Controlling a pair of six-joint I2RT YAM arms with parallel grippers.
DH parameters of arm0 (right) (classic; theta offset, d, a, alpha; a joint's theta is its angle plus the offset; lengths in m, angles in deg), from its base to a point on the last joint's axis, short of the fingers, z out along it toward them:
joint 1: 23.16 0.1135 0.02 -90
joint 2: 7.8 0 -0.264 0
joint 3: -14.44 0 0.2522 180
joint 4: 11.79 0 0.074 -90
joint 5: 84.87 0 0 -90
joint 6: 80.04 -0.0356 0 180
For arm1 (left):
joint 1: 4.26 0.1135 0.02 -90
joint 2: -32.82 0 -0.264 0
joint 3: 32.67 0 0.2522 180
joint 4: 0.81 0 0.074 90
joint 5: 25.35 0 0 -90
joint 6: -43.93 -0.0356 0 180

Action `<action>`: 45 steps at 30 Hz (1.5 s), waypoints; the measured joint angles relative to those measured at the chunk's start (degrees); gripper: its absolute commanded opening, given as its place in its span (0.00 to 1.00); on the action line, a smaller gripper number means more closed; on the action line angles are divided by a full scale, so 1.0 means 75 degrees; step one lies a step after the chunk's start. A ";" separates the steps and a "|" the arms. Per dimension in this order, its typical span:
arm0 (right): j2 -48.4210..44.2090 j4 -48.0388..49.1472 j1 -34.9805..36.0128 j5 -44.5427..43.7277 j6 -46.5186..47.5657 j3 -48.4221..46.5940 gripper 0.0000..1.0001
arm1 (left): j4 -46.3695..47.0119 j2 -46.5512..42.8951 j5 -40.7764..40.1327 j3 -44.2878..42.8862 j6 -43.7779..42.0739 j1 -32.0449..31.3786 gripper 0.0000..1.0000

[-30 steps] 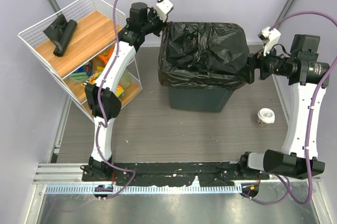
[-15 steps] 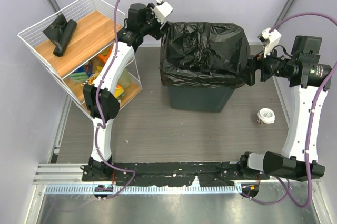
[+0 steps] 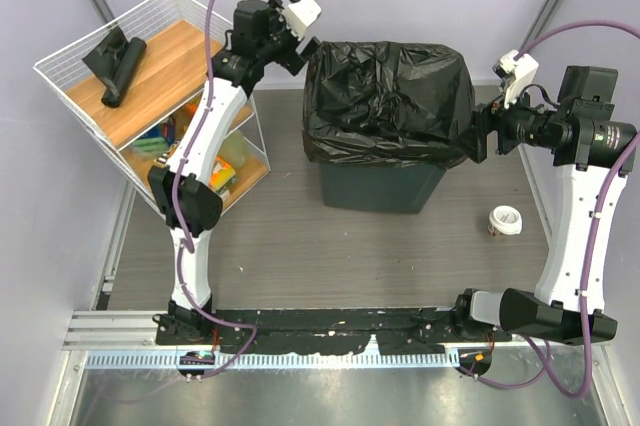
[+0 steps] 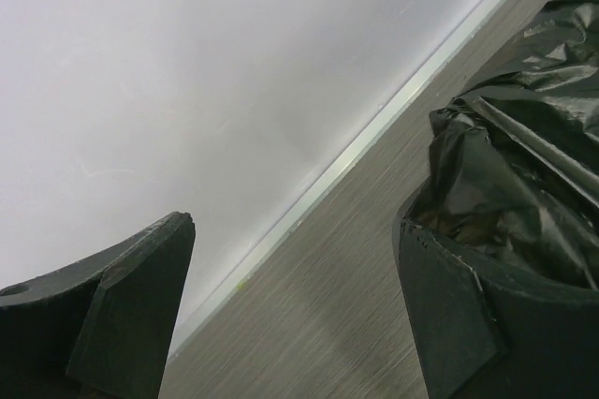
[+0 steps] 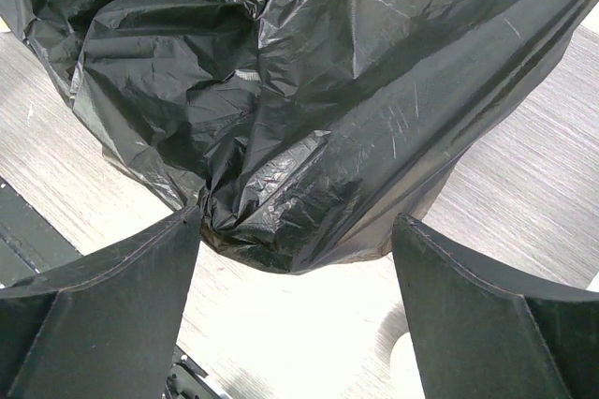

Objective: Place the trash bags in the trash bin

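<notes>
A large crinkled black trash bag [image 3: 385, 96] is draped over the mouth of the dark grey-green trash bin [image 3: 380, 189] in the middle of the floor. My left gripper [image 3: 307, 50] hangs at the bin's far left corner, open, with only floor and wall between its fingers [image 4: 140, 287]; the bag [image 4: 524, 155] lies just to its right. My right gripper [image 3: 478, 136] is level with the bin's right side, open and empty [image 5: 298, 230], facing the bag's hanging fold [image 5: 309, 109]. A black roll of trash bags [image 3: 115, 63] rests on the rack's top shelf.
The white wire shelf rack [image 3: 75, 79] stands at the far left, with colourful snack packets [image 3: 190, 118] on its lower shelves. A small white roll [image 3: 505, 220] sits on the floor right of the bin. Grey walls close in behind.
My left gripper has gone from shut to open, letting go of the bag's edge, and drawn back to the left. The right arm has hardly moved.
</notes>
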 measured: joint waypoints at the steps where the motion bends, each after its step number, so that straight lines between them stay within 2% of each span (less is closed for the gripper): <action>1: 0.0000 -0.0012 0.0000 -0.0003 0.0000 0.0000 0.87 | -0.0047 -0.0111 0.0000 0.0003 0.0029 0.0012 0.97; 12: 0.0000 -0.0003 0.0000 0.0000 -0.0082 0.0000 0.87 | 0.0035 -0.1501 -0.0050 0.0198 0.0618 0.0117 1.00; 17: 0.0003 0.0175 0.0000 0.0003 -0.0379 0.0000 0.86 | -0.0385 -0.1609 0.0463 0.0099 0.1131 0.0128 0.99; 26: 0.0114 0.1929 0.0000 -0.0035 -0.2416 0.0224 0.83 | -0.1314 -0.2323 0.1346 0.0930 0.3086 0.0128 0.97; 32: 0.0595 0.3089 -0.0035 0.0117 -0.3882 0.0437 0.84 | -0.1387 -0.2608 0.2113 0.1230 0.4433 0.0105 0.97; 39: 0.1043 0.3512 -0.0230 0.0440 -0.4529 0.0460 0.84 | -0.1478 -0.2643 0.2530 0.1396 0.5348 0.0143 1.00; 45: 0.1186 0.3748 -0.0536 0.0740 -0.4835 0.0460 0.84 | -0.1518 -0.2643 0.2766 0.1399 0.5604 0.0105 1.00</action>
